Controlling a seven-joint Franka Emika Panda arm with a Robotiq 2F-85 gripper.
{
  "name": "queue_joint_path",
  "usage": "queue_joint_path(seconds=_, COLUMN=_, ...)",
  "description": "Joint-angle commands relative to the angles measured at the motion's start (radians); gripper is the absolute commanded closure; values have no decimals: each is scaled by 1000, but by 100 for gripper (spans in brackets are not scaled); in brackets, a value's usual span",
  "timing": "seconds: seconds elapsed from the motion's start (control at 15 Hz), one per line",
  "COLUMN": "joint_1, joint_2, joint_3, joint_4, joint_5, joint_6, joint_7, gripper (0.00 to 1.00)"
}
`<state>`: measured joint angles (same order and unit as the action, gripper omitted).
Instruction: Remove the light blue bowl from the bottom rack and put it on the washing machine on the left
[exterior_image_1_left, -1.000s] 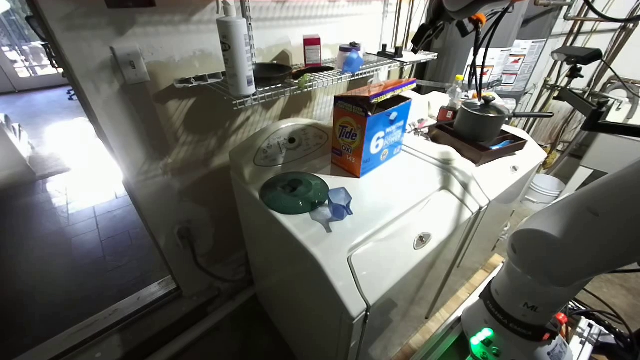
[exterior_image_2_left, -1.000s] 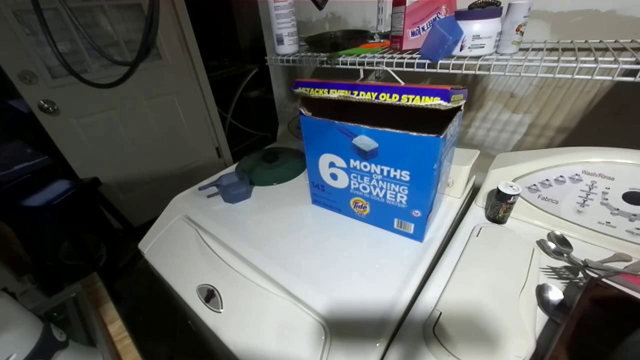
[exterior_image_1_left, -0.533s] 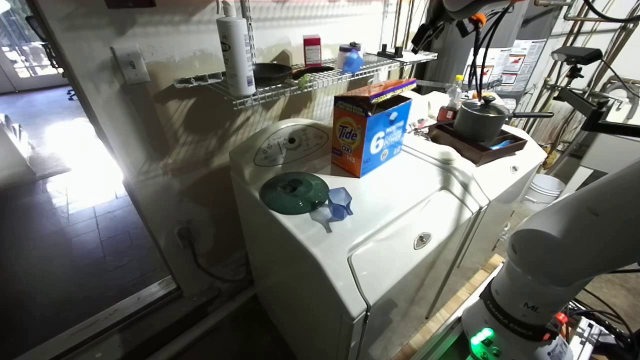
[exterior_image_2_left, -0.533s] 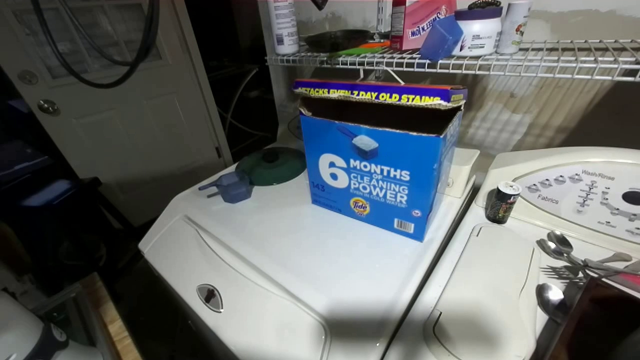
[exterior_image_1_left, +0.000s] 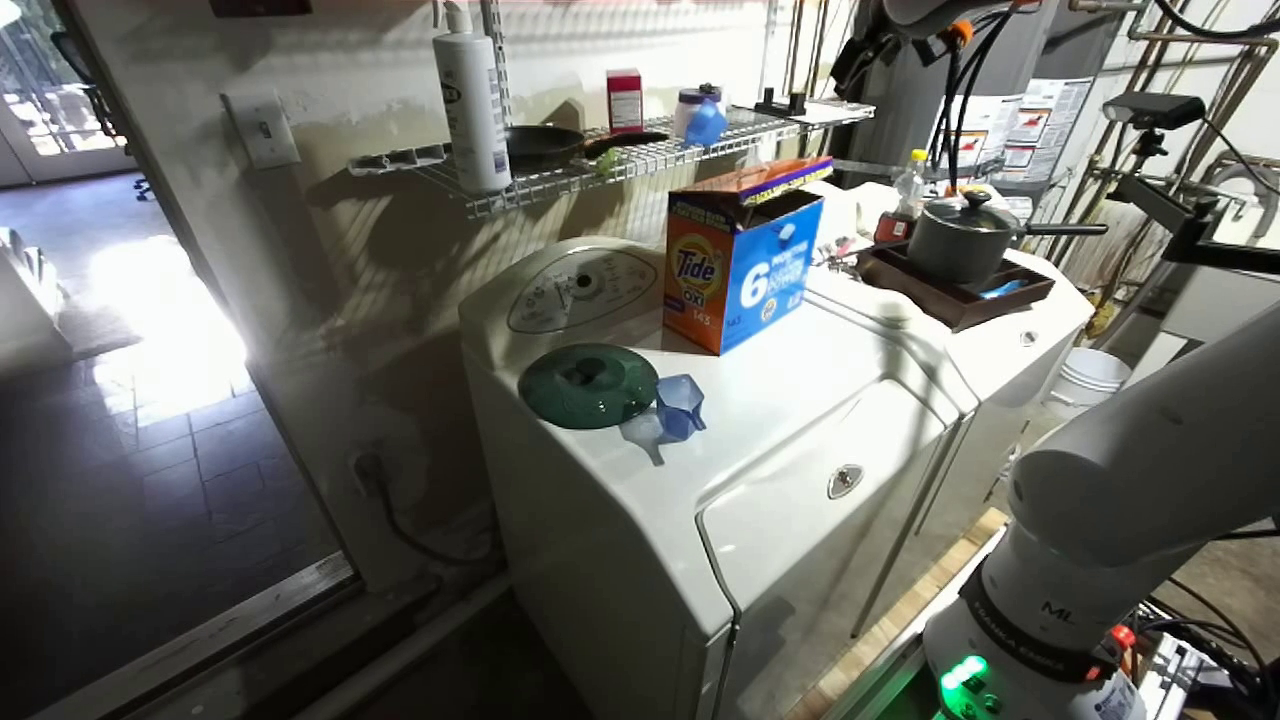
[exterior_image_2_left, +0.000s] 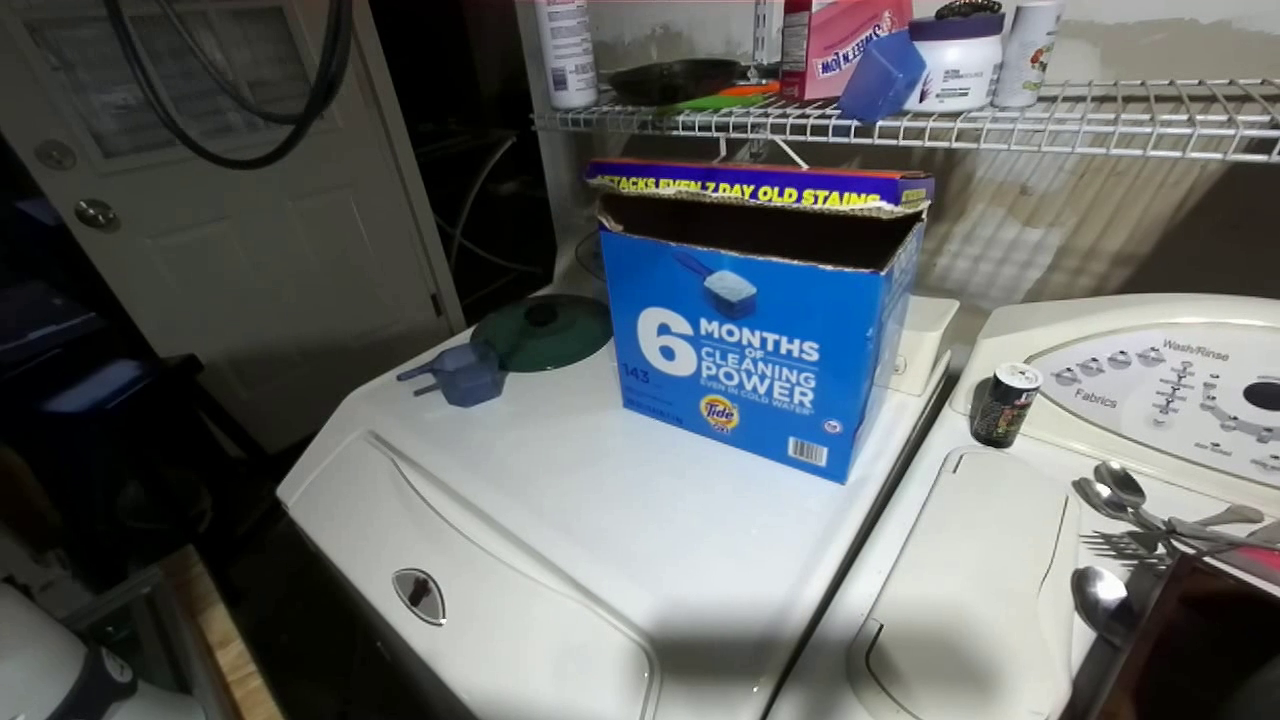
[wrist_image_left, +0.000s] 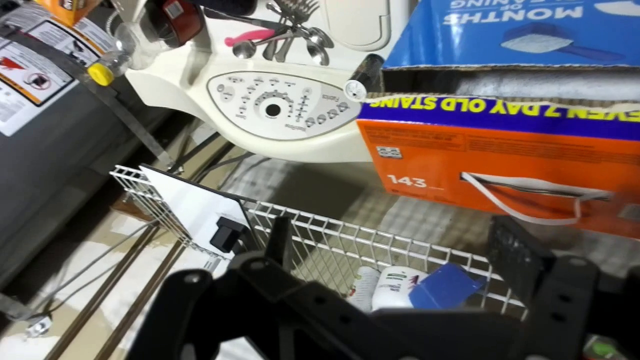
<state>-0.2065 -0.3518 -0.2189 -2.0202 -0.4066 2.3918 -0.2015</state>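
Gripper (wrist_image_left: 392, 234) mine: fingers (wrist_image_left: 520, 255) spread wide in wrist view, blue bowl (wrist_image_left: 445, 287) on rack (wrist_image_left: 350, 239) visible between them. Green lid (exterior_image_1_left: 610, 398) on washer (exterior_image_1_left: 765, 430) I see only in both exterior views.

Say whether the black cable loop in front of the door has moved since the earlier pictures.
Yes: in an exterior view, the black cable loop has shifted picture-right and slightly up, farther from the doorknob, which stays put.
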Motion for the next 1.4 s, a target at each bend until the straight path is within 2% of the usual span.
queue_joint_path(seconds=0.0, joint_1=-66, joint_2=162, joint_3=35, joint_4=154, joint_5=-107, joint_6=-13, joint_7=99, gripper=0)
queue_joint_path(seconds=0.2, joint_1=-60, joint_2=265, joint_3=29, joint_4=244, joint_5=-143, joint_6=3, joint_7=135, gripper=0)
queue_joint_path(seconds=0.53, joint_1=-21, joint_2=426, joint_3=22, joint_4=424, joint_5=-97, joint_6=43, joint_7=131, gripper=0)
queue_joint_path(seconds=0.87, joint_1=16, joint_2=564, joint_3=25, joint_4=594, joint_5=-78, joint_6=22, joint_7=173, gripper=0)
queue_joint_path(seconds=1.33, joint_1=72, joint_2=715, joint_3=31, joint_4=735, joint_5=-85, joint_6=16, joint_7=282, gripper=0)
